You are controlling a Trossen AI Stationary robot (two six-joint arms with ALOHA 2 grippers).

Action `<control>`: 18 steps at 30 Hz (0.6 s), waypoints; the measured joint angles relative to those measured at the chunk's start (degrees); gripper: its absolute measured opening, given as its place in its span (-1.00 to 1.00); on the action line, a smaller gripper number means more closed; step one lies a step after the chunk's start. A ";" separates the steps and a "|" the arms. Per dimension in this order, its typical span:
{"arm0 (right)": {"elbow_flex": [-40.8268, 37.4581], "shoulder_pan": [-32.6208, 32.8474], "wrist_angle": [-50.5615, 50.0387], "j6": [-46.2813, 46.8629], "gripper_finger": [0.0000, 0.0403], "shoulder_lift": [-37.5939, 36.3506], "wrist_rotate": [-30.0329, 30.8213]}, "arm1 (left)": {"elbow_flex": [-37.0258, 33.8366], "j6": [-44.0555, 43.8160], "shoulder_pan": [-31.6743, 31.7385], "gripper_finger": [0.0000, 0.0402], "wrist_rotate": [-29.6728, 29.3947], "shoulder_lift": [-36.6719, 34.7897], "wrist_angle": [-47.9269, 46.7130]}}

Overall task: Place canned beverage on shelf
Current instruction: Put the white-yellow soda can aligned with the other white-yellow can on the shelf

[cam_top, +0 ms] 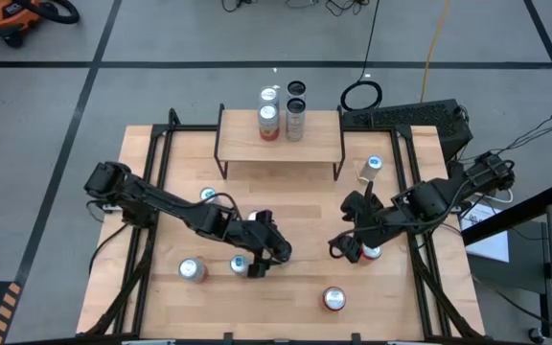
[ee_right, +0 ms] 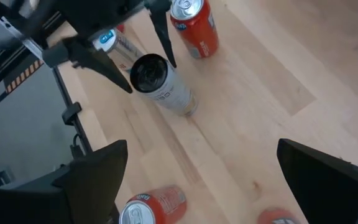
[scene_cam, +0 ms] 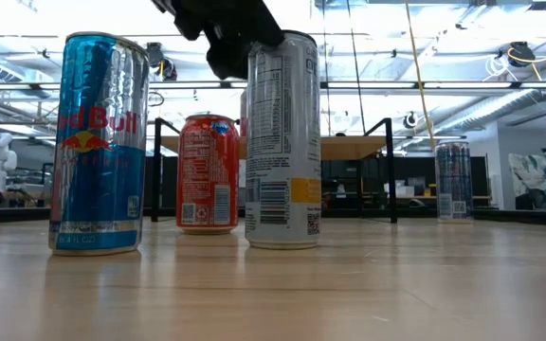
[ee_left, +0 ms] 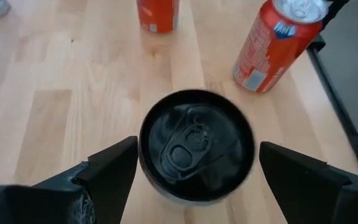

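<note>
Black-topped can [ee_left: 196,145] sits between open left hand [ee_left: 194,180] fingers; high view hides it.

Both arms are dark, near black, built of chunky rounded joints linked by slimmer tube sections. Thin black cables run along the left arm [cam_top: 161,203] and trail from its base, and more cables hang off the right arm [cam_top: 429,199]. The fingers [ee_left: 107,171] are matte black, flat and wedge-shaped, tapering to blunt tips, with a slightly rough, grainy face.
</note>
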 joint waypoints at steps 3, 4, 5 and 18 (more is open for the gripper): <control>0.00 0.00 0.00 0.23 0.95 0.00 0.15 | -0.07 0.00 0.02 0.68 0.01 0.91 -0.56; 0.00 0.00 0.00 0.29 0.95 0.00 0.46 | -0.07 0.00 0.03 0.68 0.00 0.94 -0.33; 0.00 0.00 0.02 0.37 0.95 0.00 1.06 | -0.07 0.00 0.03 0.68 -0.02 0.98 0.04; 0.00 0.00 0.59 0.54 0.95 0.76 3.04 | -0.04 1.63 0.02 0.68 -0.17 2.63 2.83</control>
